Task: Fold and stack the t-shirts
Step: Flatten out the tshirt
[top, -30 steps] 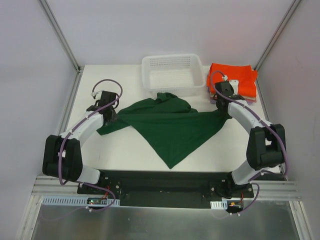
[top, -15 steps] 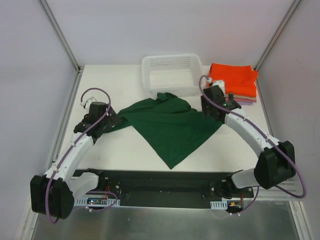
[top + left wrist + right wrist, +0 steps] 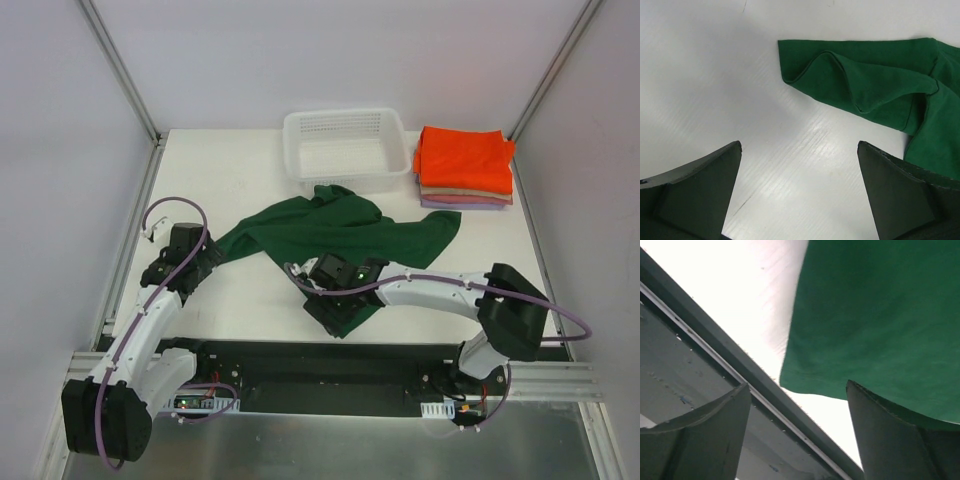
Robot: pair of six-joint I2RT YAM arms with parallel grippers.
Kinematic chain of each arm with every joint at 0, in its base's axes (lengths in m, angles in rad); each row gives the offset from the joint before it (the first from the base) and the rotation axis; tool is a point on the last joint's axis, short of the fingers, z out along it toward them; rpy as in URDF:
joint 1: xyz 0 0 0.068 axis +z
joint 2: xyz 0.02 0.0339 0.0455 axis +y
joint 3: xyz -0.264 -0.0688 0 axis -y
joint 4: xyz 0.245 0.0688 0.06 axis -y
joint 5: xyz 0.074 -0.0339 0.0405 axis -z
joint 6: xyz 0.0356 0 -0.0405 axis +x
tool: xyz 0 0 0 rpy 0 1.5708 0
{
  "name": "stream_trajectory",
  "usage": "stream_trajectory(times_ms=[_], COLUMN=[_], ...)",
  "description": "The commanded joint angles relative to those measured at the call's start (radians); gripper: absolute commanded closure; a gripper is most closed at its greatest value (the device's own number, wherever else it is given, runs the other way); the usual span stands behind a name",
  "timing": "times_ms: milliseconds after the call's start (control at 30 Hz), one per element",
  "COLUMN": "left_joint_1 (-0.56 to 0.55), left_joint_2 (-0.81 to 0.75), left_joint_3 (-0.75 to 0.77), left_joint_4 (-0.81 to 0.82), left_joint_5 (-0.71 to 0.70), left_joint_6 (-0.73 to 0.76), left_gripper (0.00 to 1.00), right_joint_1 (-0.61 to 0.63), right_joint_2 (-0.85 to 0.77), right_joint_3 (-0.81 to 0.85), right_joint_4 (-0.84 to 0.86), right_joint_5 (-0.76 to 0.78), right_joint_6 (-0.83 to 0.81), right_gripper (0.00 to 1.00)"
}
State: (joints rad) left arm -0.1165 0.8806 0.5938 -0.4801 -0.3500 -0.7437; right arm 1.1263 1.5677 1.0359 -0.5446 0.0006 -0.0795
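Quick headcount from my feed: I get four t-shirts in total. That's one dark green t-shirt (image 3: pixel 330 235) on its own and one stack of three, made up of one orange t-shirt (image 3: pixel 462 158), one tan t-shirt (image 3: pixel 465 191) and one lilac t-shirt (image 3: pixel 465 201). I only see edges of the lower two, so three is what I can count there. One white mesh basket (image 3: pixel 345 122). One table (image 3: pixel 240 165). Two arms, the left arm (image 3: pixel 150 315) and the right arm (image 3: pixel 440 290), with one left gripper (image 3: pixel 799 145) and one right gripper (image 3: pixel 797 384), two fingers each, so four fingers.
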Motion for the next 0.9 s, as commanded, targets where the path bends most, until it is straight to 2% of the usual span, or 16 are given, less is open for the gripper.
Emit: stream_trajectory(times_ms=[0, 267, 300, 533, 600, 733, 867], left_joint_1=[0.006, 0.006, 0.006, 0.008, 0.008, 0.008, 0.006], left_joint_2=[-0.002, 0.032, 0.032, 0.006, 0.003, 0.009, 0.023], left_joint_3=[-0.005, 0.003, 0.001, -0.011, -0.011, -0.009, -0.009], left_joint_4=[-0.015, -0.017, -0.017, -0.015, -0.015, -0.014, -0.011], left_joint_5=[-0.038, -0.038, -0.038, -0.060, -0.049, -0.001, 0.065], left_joint_6=[-0.022, -0.016, -0.016, -0.020, -0.019, -0.002, 0.006], left_gripper=[0.01, 0.01, 0.01, 0.01, 0.01, 0.01, 0.01], right_joint_1=[0.021, 0.032, 0.033, 0.007, -0.019, -0.094, -0.258], right_joint_2=[0.060, 0.192, 0.196, 0.201, 0.143, -0.065, -0.320], right_joint_3=[0.046, 0.056, 0.052, 0.026, 0.012, 0.007, -0.003], right_joint_4=[-0.048, -0.028, -0.026, -0.109, -0.101, -0.092, -0.141], right_joint_5=[-0.073, 0.064, 0.081, 0.312, 0.360, 0.452, 0.568], right_joint_6=[0.058, 0.078, 0.117, 0.242, 0.264, 0.245, 0.245], right_gripper=[0.26, 0.42, 0.46, 0.88, 1.00, 1.00, 1.00])
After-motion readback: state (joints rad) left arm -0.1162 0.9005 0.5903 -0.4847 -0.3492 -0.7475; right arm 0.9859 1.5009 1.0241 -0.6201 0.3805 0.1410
